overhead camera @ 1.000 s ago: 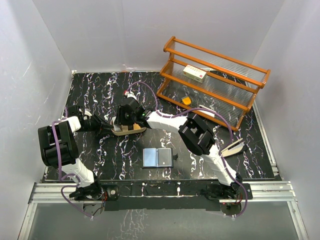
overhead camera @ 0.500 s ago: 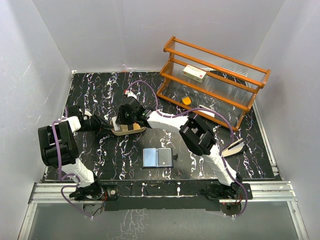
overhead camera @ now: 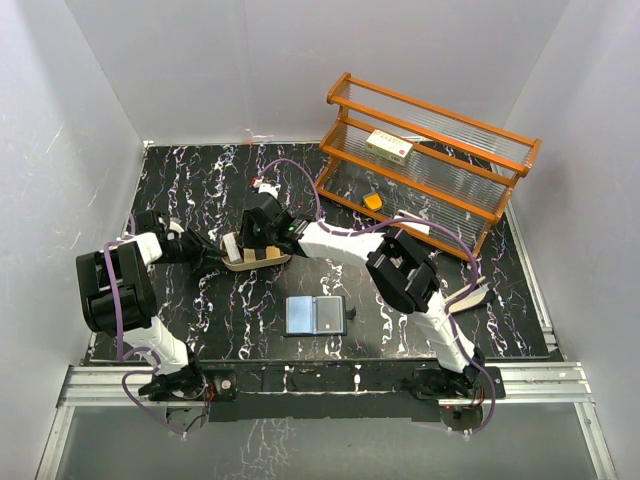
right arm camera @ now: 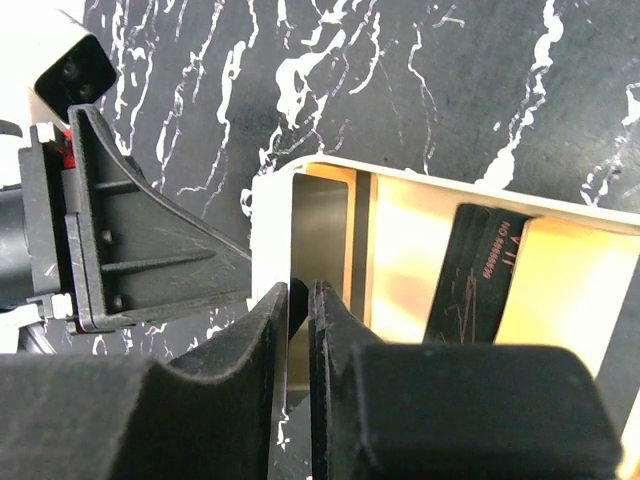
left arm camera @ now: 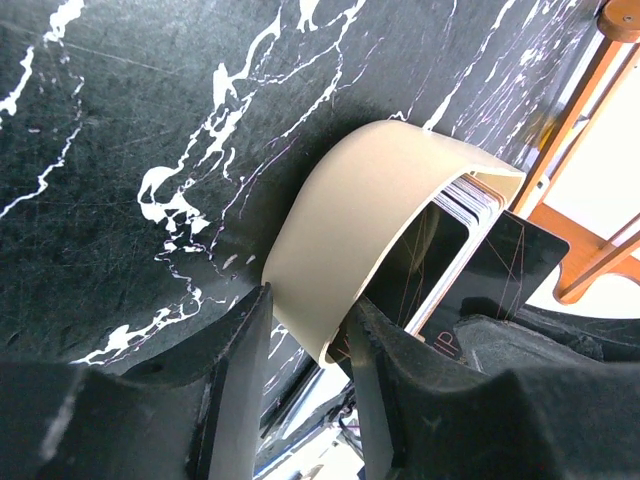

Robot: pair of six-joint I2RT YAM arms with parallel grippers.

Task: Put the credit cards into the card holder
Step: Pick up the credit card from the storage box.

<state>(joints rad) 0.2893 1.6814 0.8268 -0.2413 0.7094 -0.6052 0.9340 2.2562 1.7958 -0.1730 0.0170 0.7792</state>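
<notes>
The tan oval tray [overhead camera: 272, 262] stands left of centre with several credit cards [overhead camera: 258, 255] upright in it. My left gripper [overhead camera: 218, 256] is part open at the tray's curved wall [left arm camera: 360, 210], one finger on each side of it. Inside the tray I see dark cards [right arm camera: 480, 270] and a dark card [left arm camera: 510, 265] beside pale card edges. My right gripper [right arm camera: 298, 290] reaches down into the tray's left end, and its jaws are pinched on the thin edge of a pale card [right arm camera: 270, 230]. That pale card [overhead camera: 231, 245] sticks up above the tray. The card holder [overhead camera: 314, 315] lies open near the front.
An orange wooden rack [overhead camera: 430, 165] stands at the back right, with a white-and-red box [overhead camera: 389, 146] on a shelf and a small orange thing [overhead camera: 372, 201] below. A pale flat object [overhead camera: 466, 297] lies by the right arm.
My right gripper's jaws have closed in at the tray's left end, and a pale card now stands higher there. The left gripper and the tray have stayed put.
</notes>
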